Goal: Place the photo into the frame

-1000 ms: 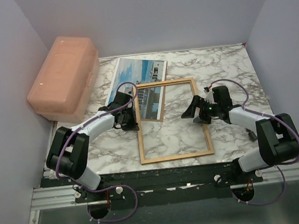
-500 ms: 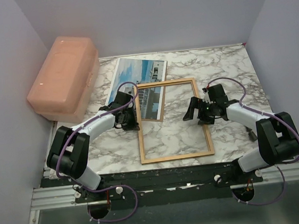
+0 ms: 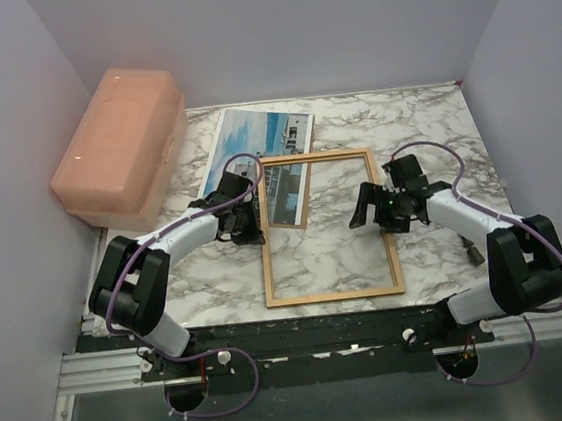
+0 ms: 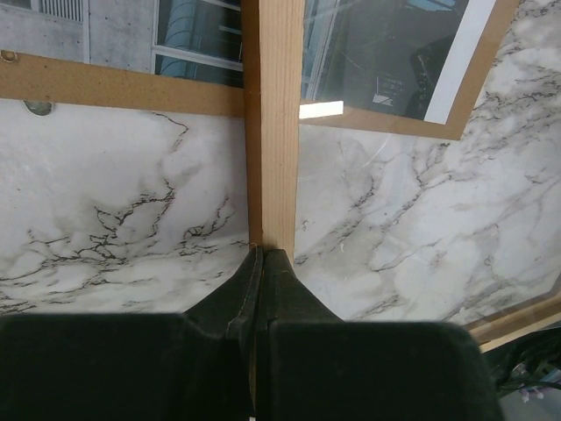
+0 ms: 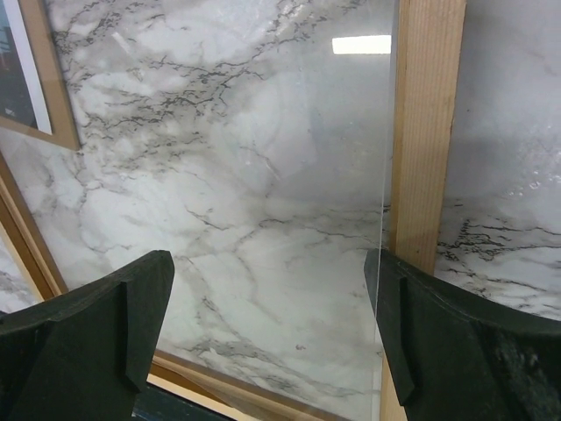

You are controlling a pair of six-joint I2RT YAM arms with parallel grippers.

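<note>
The orange-brown wooden frame (image 3: 335,292) lies flat on the marble table, with a clear pane (image 5: 263,158) in its opening. The photo (image 3: 253,138) of a white building lies at the back left on a brown board (image 4: 114,88), its near corner under the frame's top left. My left gripper (image 3: 252,236) is shut, its tips (image 4: 263,256) resting on the frame's left rail (image 4: 272,123). My right gripper (image 3: 380,212) is open and holds nothing. In the right wrist view its gap (image 5: 272,324) is above the pane, and one finger (image 5: 438,342) is over the right rail (image 5: 429,132).
A pink plastic box (image 3: 119,147) stands at the back left against the wall. Grey walls close in the table on the left, back and right. Bare marble (image 3: 424,135) lies right of the frame.
My right gripper has opened wider and shifted a little to the right over the frame's right rail. The frame has shifted slightly to the right; the photo has not moved.
</note>
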